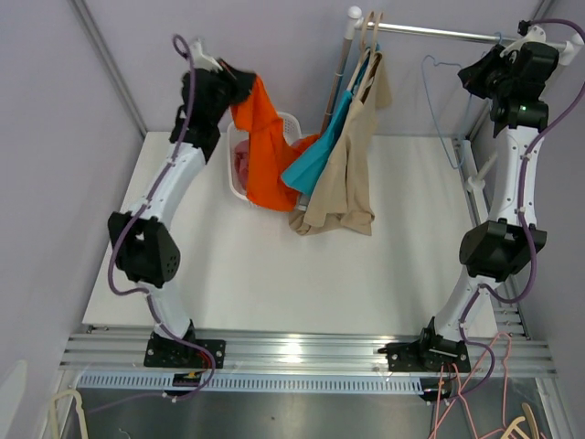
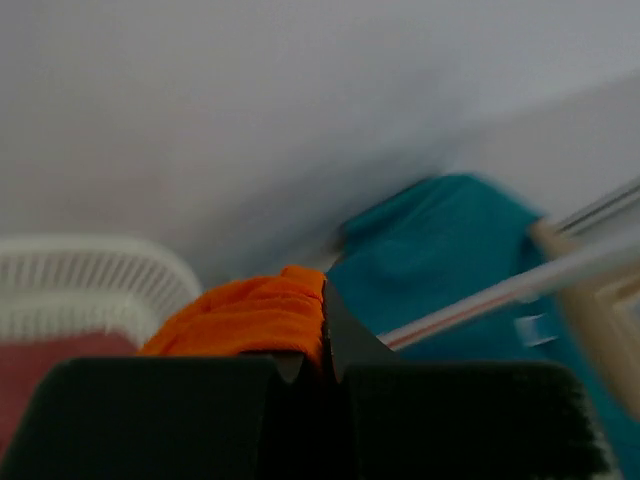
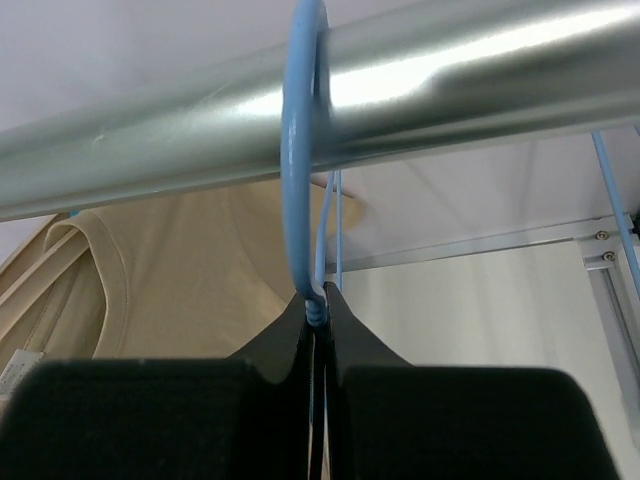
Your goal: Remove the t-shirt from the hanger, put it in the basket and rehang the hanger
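My left gripper (image 1: 239, 82) is shut on the orange t-shirt (image 1: 265, 151), which hangs from it down over the white basket (image 1: 236, 174). In the left wrist view the orange cloth (image 2: 245, 315) is bunched between the closed jaws of this gripper (image 2: 325, 345). My right gripper (image 1: 483, 73) is high at the back right. It is shut on the neck of a bare blue wire hanger (image 1: 438, 114). In the right wrist view the blue hanger's hook (image 3: 298, 180) loops over the metal rail (image 3: 450, 90), just above the gripper (image 3: 318, 310).
A teal shirt (image 1: 320, 151) and a beige shirt (image 1: 347, 174) hang on hangers from the rail (image 1: 439, 35) at the back middle. The basket (image 2: 90, 270) holds pink-red cloth. The beige shirt (image 3: 180, 280) is left of my right gripper. The rack's upright stands at the rail's left end.
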Robot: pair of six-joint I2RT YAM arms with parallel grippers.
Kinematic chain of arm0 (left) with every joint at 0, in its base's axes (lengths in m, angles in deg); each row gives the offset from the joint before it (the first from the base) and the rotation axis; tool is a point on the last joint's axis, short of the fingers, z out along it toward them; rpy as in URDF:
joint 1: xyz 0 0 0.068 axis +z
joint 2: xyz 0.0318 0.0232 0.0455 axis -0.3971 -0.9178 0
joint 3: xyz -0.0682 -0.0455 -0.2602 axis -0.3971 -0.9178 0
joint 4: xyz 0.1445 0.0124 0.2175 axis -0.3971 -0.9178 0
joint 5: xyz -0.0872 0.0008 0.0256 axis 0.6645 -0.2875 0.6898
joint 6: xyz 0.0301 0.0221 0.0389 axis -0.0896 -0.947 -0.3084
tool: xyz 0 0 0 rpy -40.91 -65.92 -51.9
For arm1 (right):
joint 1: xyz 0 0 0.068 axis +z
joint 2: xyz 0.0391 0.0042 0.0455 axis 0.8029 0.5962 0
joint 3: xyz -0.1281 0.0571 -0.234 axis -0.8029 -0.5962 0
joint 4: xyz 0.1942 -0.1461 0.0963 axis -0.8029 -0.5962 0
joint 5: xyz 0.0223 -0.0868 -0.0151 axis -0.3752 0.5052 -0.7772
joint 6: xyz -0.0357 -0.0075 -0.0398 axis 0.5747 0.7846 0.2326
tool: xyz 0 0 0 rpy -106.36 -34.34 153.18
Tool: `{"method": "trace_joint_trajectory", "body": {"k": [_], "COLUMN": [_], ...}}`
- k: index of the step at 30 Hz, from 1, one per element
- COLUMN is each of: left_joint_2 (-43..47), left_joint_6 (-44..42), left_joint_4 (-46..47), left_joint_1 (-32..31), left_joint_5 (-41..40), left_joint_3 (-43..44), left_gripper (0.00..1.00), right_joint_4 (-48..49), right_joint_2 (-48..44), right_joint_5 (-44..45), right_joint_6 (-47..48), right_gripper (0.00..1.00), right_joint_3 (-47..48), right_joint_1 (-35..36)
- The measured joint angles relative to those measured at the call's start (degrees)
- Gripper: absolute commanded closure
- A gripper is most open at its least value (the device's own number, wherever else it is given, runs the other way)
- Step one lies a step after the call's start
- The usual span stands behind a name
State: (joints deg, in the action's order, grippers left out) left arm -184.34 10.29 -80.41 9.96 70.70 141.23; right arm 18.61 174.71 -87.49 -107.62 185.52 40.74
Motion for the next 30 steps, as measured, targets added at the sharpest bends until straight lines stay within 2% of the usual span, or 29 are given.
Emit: {"method": "trace_joint_trajectory", "body": {"k": [4,7,8,9,12,13,14,16,18,19,20,21,22,23,24,30], "left_joint_2": [-8.7,-16.8,-19.9,-22.8,-30.6,-32.0,-32.9,-33.1,-32.9,-32.6,-32.2,-31.8,-31.3,-30.8,-30.5,-26.4], "left_joint_6": [4.3,7.8,8.8,9.6,11.0,11.1,11.2,11.4,11.1,10.9,10.5,10.0,9.6,9.1,9.4,7.1], "left_joint_4": [-9.1,-16.0,-18.3,-20.1,-26.5,-28.2,-29.6,-32.0,-32.8,-33.2,-33.7,-34.1,-34.5,-35.1,-36.1,-40.9], "left_joint_1": [-1.0,-1.2,-1.1,-1.1,-0.8,-0.8,-0.8,-0.7,-0.7,-0.7,-0.7,-0.7,-0.7,-0.7,-0.7,-0.7], "left_joint_5": [-2.5,0.8,2.8,4.8,10.0,11.2,12.1,13.3,14.1,14.1,14.1,14.1,14.2,14.3,14.4,11.9], "left_joint_3": [-3.0,-0.1,2.1,4.4,12.3,14.0,15.3,16.3,17.1,17.1,17.1,17.1,17.1,17.2,17.7,17.4], "left_gripper": [0.99,0.99,0.99,0.99,0.99,0.94,0.89,0.99,0.99,0.84,0.62,0.39,0.01,0.01,0.01,0.00], "right_joint_4": [0.0,-0.3,-0.5,-0.7,-3.8,-4.9,-5.8,-7.1,-7.4,-7.7,-8.1,-8.5,-8.9,-9.6,-10.6,-14.5], "right_joint_2": [-1.0,-1.2,-1.4,-1.6,-2.8,-3.0,-3.0,-3.1,-3.3,-3.6,-3.8,-4.1,-4.4,-4.7,-5.1,-8.5], "right_joint_5": [0.1,0.5,0.9,1.4,3.8,4.7,5.5,7.4,8.5,9.0,9.3,9.6,10.1,10.5,11.1,16.2], "right_joint_6": [0.9,1.4,1.7,1.9,2.7,2.9,3.3,3.9,4.5,4.7,4.9,5.0,4.9,4.7,4.9,4.7], "right_gripper": [1.00,0.99,0.89,0.86,0.88,0.94,0.93,1.00,1.00,1.00,1.00,0.88,0.71,0.54,0.49,0.44], "right_joint_3": [-1.2,-1.3,-1.4,-1.6,-2.4,-2.7,-2.8,-2.9,-2.9,-2.9,-2.9,-2.9,-2.9,-2.9,-2.9,-3.9], "right_joint_1": [0.0,0.0,0.1,0.1,0.2,0.3,0.3,0.4,0.4,0.4,0.4,0.4,0.4,0.4,0.4,0.6]}}
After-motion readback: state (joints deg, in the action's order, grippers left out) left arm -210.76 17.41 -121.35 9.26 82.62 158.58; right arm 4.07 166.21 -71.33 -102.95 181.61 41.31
